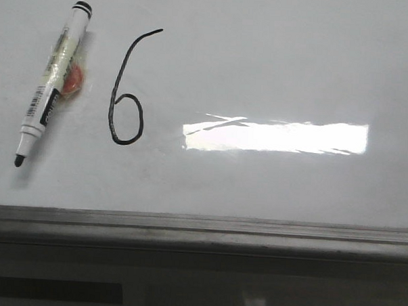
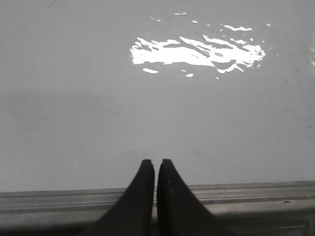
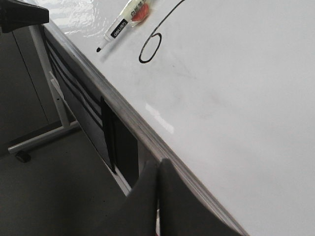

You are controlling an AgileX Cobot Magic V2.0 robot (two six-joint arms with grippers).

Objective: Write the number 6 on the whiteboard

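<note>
The whiteboard lies flat, its grey frame along the near edge, wide bare surface to the right. The number 6 sits just beside a marker. Left gripper and right gripper hover over the frame, clenched, grasping nothing.

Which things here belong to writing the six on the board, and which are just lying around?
Part of the job:
- the number 6, already drawn
- the whiteboard
- marker pen, uncapped, lying left of the 6

Just there:
- bright light reflection on the board
- wheeled stand leg below the board's edge
</note>
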